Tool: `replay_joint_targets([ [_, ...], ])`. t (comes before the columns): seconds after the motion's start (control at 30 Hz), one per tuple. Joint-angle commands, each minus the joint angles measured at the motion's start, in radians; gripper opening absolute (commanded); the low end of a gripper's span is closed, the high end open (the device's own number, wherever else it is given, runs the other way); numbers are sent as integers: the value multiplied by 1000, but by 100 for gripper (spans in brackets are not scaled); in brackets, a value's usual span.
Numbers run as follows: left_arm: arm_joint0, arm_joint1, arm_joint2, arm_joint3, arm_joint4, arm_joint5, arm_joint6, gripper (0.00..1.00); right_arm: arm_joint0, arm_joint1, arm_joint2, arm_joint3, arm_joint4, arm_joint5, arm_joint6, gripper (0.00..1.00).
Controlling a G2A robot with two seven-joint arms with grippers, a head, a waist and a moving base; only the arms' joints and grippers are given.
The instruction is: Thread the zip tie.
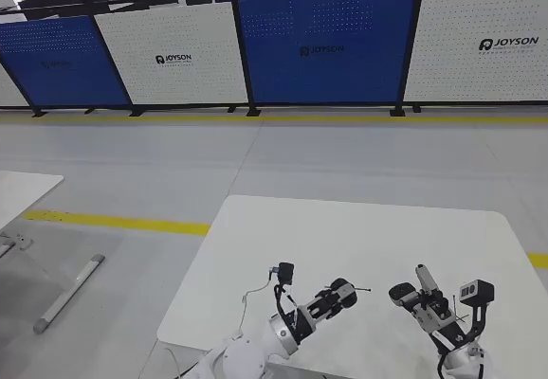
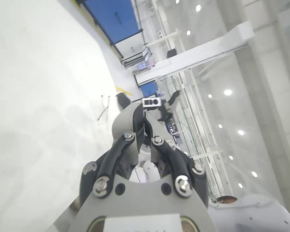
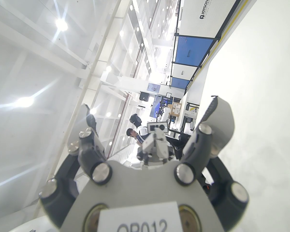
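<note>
Black and thin, the zip tie [image 2: 104, 108] shows against the white table [image 2: 38, 73]. It sits off to the table side of the left gripper [image 2: 144, 112] and short of the right gripper [image 3: 152, 106]. Its long axis runs roughly along the line joining the two grippers. The left jaws are clenched tip to tip; you cannot tell whether they pinch the tie. The right jaws stand released, facing the left gripper. Judge the left arm the nearer one, and align along that axis before you advance.
</note>
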Motion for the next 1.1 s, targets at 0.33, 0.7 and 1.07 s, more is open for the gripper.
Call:
replay_joint_targets([
  [0.33, 148, 27, -99, -191, -70, -68, -176, 0, 0, 0, 0, 0, 0, 0, 0, 100],
  [0.7, -16, -6, 18, 83, -58, 19, -39, 0, 0, 0, 0, 0, 0, 0, 0, 100],
  [1.07, -93, -17, 73, 161, -56, 53, -95, 0, 0, 0, 0, 0, 0, 0, 0, 100],
])
